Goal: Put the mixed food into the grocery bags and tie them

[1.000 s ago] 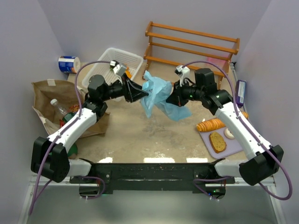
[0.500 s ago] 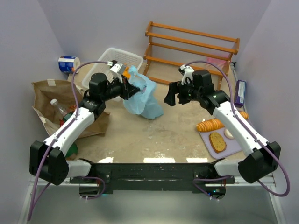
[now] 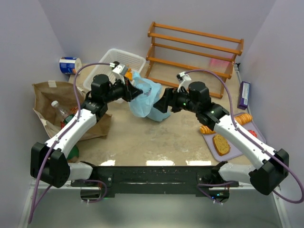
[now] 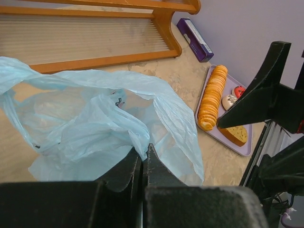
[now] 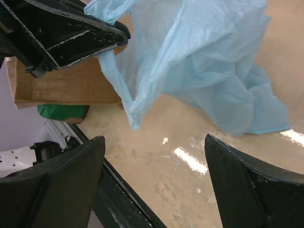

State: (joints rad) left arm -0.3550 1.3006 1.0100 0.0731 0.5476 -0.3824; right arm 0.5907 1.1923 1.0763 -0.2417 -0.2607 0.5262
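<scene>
Arms first, from overhead: your left arm reaches forward with its elbow bent, and the left gripper point(image 3: 137, 91) is pinched tight on a fold of the blue plastic bag point(image 3: 148, 100), just in front of the white basket point(image 3: 124, 61). The bag hangs from that pinch and drapes onto the table, its long axis slanting away from the basket toward the right gripper point(image 3: 161, 102). That gripper points at the bag, jaws spread wide and gripping nothing. In your left wrist view, both fingers press together on a crease of film. In your right wrist view, the fingers point(image 5: 66, 180) stand far apart, with a loose edge of the bag hanging in the air ahead of the gap between them, by the left gripper.
</scene>
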